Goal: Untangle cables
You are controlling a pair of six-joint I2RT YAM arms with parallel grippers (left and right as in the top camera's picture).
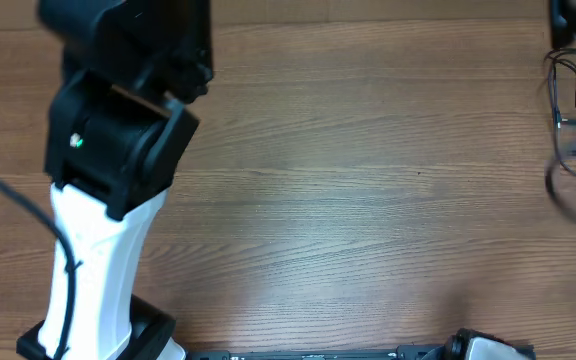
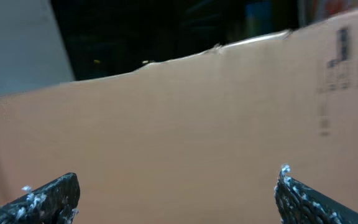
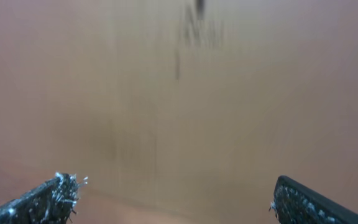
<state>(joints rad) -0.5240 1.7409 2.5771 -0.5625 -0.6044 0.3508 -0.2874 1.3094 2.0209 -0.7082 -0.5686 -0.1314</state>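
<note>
Plainly, both tools stand wide apart and empty: our left gripper (image 2: 176,186) faces a brown board (image 2: 197,112), our right gripper (image 3: 173,186) a blurred brown surface (image 3: 166,93). The cables (image 1: 573,130) lie snarled at 3 o'clock, running out of the overhead view, so we judge that a half-blind grab could pinch several strands and tighten the knot, or sweep them off the table (image 1: 348,200). It is smooth wood grain, and the room beyond the board is dark.
</note>
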